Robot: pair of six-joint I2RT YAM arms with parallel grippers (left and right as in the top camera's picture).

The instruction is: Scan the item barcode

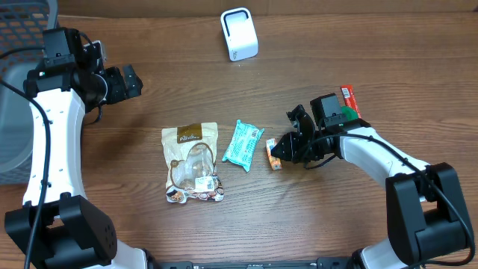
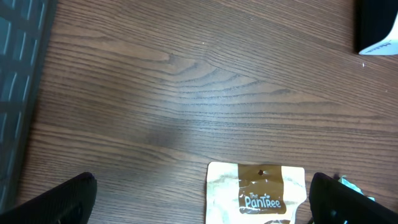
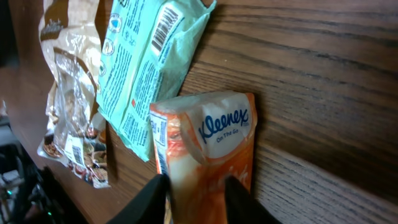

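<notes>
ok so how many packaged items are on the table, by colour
cream and brown pouch: 1
teal packet: 1
orange tissue pack: 1
red packet: 1
total: 4

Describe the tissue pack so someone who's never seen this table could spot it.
On the wooden table, three packets lie in a row. The tissue pack is the rightmost, at the right gripper: small, orange, marked Kleenex, unlike the teal packet and larger brown pouch.
</notes>
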